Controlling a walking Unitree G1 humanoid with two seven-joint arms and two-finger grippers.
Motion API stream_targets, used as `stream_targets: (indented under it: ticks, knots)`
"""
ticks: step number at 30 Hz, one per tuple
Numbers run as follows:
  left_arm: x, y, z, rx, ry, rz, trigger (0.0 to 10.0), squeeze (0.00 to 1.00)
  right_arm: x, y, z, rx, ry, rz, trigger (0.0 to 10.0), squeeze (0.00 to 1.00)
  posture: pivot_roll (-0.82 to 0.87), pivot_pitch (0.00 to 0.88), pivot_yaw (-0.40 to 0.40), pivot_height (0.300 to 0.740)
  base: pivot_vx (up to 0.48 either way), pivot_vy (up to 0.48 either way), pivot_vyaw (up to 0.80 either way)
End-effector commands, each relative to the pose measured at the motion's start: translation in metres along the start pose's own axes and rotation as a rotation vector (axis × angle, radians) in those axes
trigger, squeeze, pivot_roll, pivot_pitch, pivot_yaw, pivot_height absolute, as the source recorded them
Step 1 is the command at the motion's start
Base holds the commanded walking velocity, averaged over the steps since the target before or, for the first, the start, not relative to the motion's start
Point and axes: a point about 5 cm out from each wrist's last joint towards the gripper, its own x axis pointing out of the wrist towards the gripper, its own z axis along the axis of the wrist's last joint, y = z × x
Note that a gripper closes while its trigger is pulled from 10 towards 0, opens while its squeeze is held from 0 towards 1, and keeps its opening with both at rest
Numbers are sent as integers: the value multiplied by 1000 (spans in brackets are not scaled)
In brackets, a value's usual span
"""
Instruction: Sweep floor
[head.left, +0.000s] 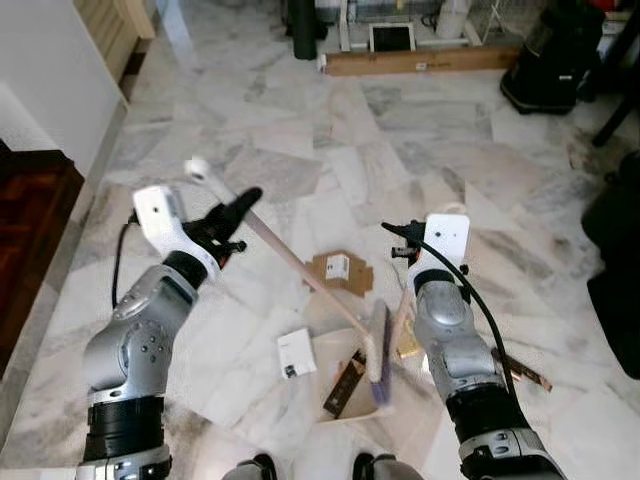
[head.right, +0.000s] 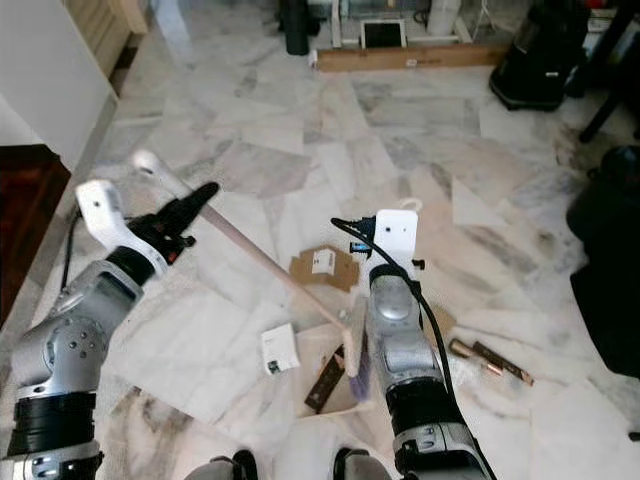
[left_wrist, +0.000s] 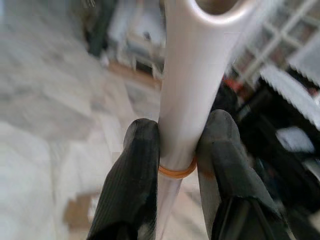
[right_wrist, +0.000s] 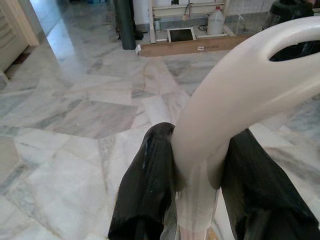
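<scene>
Head views. Marble floor strewn with litter: a torn brown cardboard piece, a white card, a dark strip and a brown strip off to the right side. The left claw is clamped on the upper part of the broom handle, which slants down from the rounded top end to the broom head over the right side of the dustpan just before the robot's feet, among the litter. The right arm stands beside the broom head, its wrist over a second handle.

Left wrist view. Two black fingers pinch the pale, glossy broom handle from both sides, just at an orange band. No gap shows between pads and shaft.

Right wrist view. The right claw is closed around the neck of a cream looped handle, probably the dustpan's; the pan itself cannot be made out here.

Handling notes. Broom judged light and stiff; the smooth shaft looks slippery, so it could twist or slide in a two-finger pinch. A hold high on the shaft gives reach. The looped handle appears rigid, best held at its neck. Litter is flat and light, likely to skid on polished marble.
</scene>
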Motion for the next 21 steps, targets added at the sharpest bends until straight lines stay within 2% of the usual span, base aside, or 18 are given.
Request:
stream_targets:
  ticks: [1,4,8,12,13,18,21]
  knots:
    - [0,-3,23,38,-122,8,10000,0,-2,-1,10,7,-41,2,10000,0,-47,69,30,740,0,0,0]
    - [-1,4,28,69,-167,70,10000,0,-3,-2,11,23,-55,15,10000,0,-52,59,27,740,0,0,0]
    - [-7,20,35,170,-229,208,10000,0,-7,-4,16,56,-95,38,10000,0,-50,41,21,740,0,0,0]
    - [-13,25,36,271,-233,256,10000,0,-10,-6,19,88,-117,40,10000,0,-49,26,20,740,0,0,0]
    - [-17,27,32,337,-219,269,10000,0,-12,-9,20,143,-121,32,10000,0,-50,16,20,740,0,0,0]
    - [-23,29,16,426,-179,285,10000,0,-14,-13,21,271,-119,13,10000,0,-48,0,19,740,0,0,0]
    - [-28,35,7,424,-163,331,10000,0,-15,-10,26,329,-144,21,10000,0,-49,0,20,740,0,0,0]
